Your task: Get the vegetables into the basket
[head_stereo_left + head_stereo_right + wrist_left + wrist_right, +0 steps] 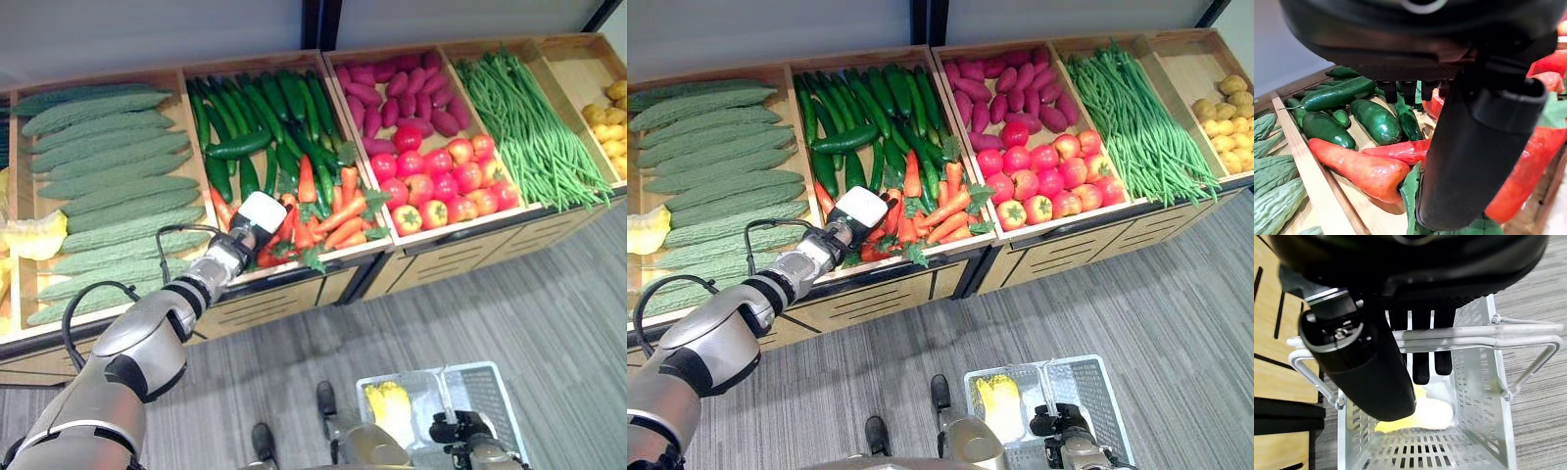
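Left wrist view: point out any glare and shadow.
In the left wrist view, highlights glint on the cucumbers and more softly on the nearest carrot; that carrot casts a shadow on the wooden tray beneath it; the left hand looms dark in front.

One basket (490,387) with one yellow cabbage (389,404) inside; six wooden bins (294,65) visible; roughly a dozen tomatoes (443,186); carrots (328,220), cucumbers (260,113), beans (529,127) too many to count.
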`<state>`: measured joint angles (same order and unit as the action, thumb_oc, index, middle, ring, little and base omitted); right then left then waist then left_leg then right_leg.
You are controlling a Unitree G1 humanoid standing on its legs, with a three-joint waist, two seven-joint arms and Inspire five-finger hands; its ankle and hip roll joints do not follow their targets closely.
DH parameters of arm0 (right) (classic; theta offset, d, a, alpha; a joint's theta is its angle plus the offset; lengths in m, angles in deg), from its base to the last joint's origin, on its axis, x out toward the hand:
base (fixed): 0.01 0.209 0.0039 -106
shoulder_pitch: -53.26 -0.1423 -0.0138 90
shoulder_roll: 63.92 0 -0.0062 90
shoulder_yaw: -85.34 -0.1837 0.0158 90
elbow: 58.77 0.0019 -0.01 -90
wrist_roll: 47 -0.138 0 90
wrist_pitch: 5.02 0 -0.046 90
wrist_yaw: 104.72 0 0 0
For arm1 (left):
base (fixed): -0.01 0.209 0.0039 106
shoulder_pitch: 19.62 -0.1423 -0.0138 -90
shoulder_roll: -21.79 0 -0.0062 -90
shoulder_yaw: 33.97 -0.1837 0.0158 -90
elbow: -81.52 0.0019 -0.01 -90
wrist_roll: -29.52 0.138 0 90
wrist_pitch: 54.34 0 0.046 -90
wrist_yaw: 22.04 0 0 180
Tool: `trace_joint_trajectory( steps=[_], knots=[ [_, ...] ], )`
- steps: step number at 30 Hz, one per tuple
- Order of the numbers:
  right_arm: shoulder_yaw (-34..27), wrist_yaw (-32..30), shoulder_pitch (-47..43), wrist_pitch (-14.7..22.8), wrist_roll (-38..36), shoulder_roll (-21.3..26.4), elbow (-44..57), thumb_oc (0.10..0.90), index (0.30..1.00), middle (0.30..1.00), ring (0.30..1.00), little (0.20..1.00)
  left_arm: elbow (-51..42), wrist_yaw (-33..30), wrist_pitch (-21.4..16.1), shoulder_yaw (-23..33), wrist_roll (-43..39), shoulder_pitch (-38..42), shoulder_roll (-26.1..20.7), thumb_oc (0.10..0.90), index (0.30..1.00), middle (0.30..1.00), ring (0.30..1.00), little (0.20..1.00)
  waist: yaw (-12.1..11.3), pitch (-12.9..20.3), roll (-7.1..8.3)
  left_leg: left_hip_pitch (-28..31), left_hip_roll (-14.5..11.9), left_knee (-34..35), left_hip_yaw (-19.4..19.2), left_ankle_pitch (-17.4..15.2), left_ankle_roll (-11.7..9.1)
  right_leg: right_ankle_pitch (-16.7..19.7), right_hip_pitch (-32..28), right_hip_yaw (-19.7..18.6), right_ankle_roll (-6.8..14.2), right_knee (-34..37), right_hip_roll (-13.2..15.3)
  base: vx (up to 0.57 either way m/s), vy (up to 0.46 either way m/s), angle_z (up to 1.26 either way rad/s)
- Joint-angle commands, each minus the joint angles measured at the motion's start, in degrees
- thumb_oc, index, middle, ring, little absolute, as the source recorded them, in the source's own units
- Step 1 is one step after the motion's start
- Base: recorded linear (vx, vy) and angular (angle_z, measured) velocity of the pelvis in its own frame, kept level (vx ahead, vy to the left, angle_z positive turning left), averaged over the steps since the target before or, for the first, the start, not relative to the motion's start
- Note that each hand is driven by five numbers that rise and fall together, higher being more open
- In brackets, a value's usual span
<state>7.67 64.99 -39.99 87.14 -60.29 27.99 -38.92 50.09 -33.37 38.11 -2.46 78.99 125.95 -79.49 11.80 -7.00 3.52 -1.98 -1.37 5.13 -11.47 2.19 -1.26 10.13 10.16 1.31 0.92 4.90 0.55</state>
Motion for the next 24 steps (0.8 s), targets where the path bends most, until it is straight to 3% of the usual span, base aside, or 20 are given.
trace_joint_trajectory(
  steps=[1, 7, 21, 22, 23, 24],
  knots=[
    [0.2, -1.4, -1.6, 1.6, 0.8, 3.4, 0.3, 0.400, 0.300, 0.300, 0.300, 0.300, 6.7, 2.7, 1.1, 1.7, 1.1, 1.5, 0.2, 0.400, 0.300, 0.300, 0.300, 0.300, 0.7, -0.4, -1.00, 0.4, 0.1, -0.1, 1.3, -3.7, -1.2, -4.0, -2.5, -1.6, 6.1, 0.1, 0.2, 0.00, 0.000, 0.00],
    [0.5, -1.3, -1.7, 1.7, 1.4, 3.6, 1.0, 0.400, 0.300, 0.300, 0.300, 0.300, 6.6, 3.1, 1.0, 1.9, 1.2, 0.9, -0.1, 0.400, 0.300, 0.300, 0.300, 0.300, 0.7, -0.7, -0.62, 0.5, -0.1, -0.1, 1.0, -3.7, -1.2, -4.0, -2.3, -1.8, 6.1, 0.1, 0.0, 0.00, 0.003, -0.05],
    [0.1, -0.7, -0.4, 1.1, 2.1, 3.1, 1.1, 0.400, 0.300, 0.300, 0.300, 0.300, 4.0, 3.5, 0.9, 3.5, -0.6, 0.0, -1.6, 0.400, 0.300, 0.300, 0.300, 0.300, -0.2, -1.4, 2.21, 2.2, -0.7, -0.1, 1.3, -4.2, -1.3, -4.6, -4.2, -1.3, 6.1, 0.1, -0.5, 0.00, -0.001, 0.00],
    [0.1, -0.7, -0.5, 1.0, 2.2, 3.1, 1.1, 0.400, 0.300, 0.300, 0.300, 0.300, 4.4, 3.6, 1.0, 3.6, -0.6, -0.2, -1.5, 0.451, 0.371, 0.371, 0.371, 0.371, -0.2, -1.5, 2.37, 2.2, -0.7, -0.1, 1.3, -4.2, -1.3, -4.6, -4.2, -1.3, 6.2, 0.1, -0.6, 0.00, 0.000, 0.00],
    [0.2, -0.7, -0.6, 1.0, 2.1, 2.9, 1.1, 0.400, 0.300, 0.300, 0.300, 0.300, 4.5, 3.6, 1.1, 3.7, -0.5, -0.2, -1.4, 0.594, 0.572, 0.572, 0.572, 0.572, -0.2, -1.6, 2.49, 2.2, -0.8, -0.1, 1.3, -4.2, -1.3, -4.6, -4.2, -1.3, 6.2, 0.1, -0.6, 0.00, 0.000, 0.00],
    [0.2, -0.7, -0.6, 1.0, 2.1, 2.9, 1.1, 0.400, 0.300, 0.300, 0.300, 0.300, 4.5, 3.6, 1.1, 3.7, -0.5, -0.2, -1.4, 0.900, 1.000, 1.000, 1.000, 1.000, -0.2, -1.7, 2.51, 2.3, -0.8, -0.1, 1.2, -4.2, -1.3, -4.6, -4.2, -1.3, 6.2, 0.1, -0.6, 0.00, 0.000, 0.00]
  ],
)
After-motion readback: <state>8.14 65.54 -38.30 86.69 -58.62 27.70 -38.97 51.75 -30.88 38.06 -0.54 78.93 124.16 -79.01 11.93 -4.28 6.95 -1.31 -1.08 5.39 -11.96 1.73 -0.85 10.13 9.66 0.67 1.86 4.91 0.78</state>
